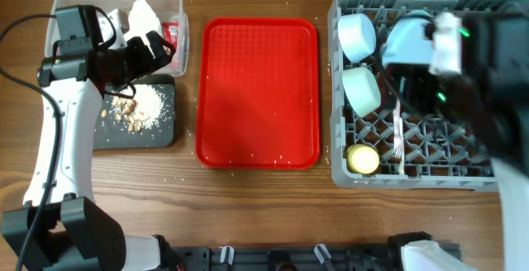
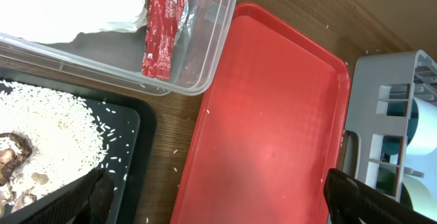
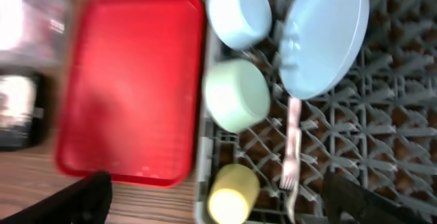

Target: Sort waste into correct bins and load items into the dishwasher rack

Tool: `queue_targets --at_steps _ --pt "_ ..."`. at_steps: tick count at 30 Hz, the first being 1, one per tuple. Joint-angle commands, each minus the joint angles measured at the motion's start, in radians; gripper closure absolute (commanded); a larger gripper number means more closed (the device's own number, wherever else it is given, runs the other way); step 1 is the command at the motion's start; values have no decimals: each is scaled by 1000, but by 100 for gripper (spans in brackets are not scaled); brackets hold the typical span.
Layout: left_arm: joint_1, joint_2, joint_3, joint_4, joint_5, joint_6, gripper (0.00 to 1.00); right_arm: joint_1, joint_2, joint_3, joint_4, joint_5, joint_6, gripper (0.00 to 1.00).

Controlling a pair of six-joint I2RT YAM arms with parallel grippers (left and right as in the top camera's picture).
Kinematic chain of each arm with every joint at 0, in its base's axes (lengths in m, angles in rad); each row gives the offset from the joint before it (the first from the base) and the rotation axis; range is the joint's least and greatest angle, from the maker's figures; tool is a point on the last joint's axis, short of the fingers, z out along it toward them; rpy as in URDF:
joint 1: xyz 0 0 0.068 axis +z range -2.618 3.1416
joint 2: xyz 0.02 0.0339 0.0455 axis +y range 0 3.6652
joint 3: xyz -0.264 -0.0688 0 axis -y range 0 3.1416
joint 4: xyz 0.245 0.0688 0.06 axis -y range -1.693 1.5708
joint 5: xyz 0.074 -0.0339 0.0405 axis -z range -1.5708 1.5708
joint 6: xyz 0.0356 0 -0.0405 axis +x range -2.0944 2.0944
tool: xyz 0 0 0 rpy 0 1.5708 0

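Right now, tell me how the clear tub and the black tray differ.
The clear tub is see-through with taller walls; the black tray is opaque and shallow. The clear tub holds a white napkin and a red wrapper; the black tray holds pale, crumbly food scraps. Both are rectangular and sit left of the red tray.

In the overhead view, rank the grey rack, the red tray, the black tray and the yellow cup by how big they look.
1. grey rack, clearly largest, though partly hidden
2. red tray
3. black tray, partly hidden too
4. yellow cup
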Motion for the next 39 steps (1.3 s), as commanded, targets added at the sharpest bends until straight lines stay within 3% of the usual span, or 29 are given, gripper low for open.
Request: queue_targets --at_steps 1,9,12,15,19,24,28,34,39 --pt "3 -4 9 3 -6 17 0 -1 -68 7 -10 -43 5 0" --pt "3 -4 9 3 -6 17 0 -1 -148 7 -167 88 5 1" --pt "3 -4 9 3 -6 17 0 -2 -148 -23 -114 110 -7 0" --pt "3 -4 9 3 -6 17 0 -2 -201 -127 96 108 -101 0" --pt "3 -4 9 3 -6 17 0 -2 -349 -397 422 108 -104 0" --pt "3 -4 9 3 -6 17 0 -33 -648 -929 937 58 -156 0" --pt "3 -4 9 3 -6 17 0 -74 -879 -1295 1207 6 -150 0" --pt "3 -4 9 3 -6 17 0 -98 -1157 -1622 1345 6 -149 0" --pt "3 -4 9 3 -6 17 0 -99 -1255 -1719 1373 7 -165 0"
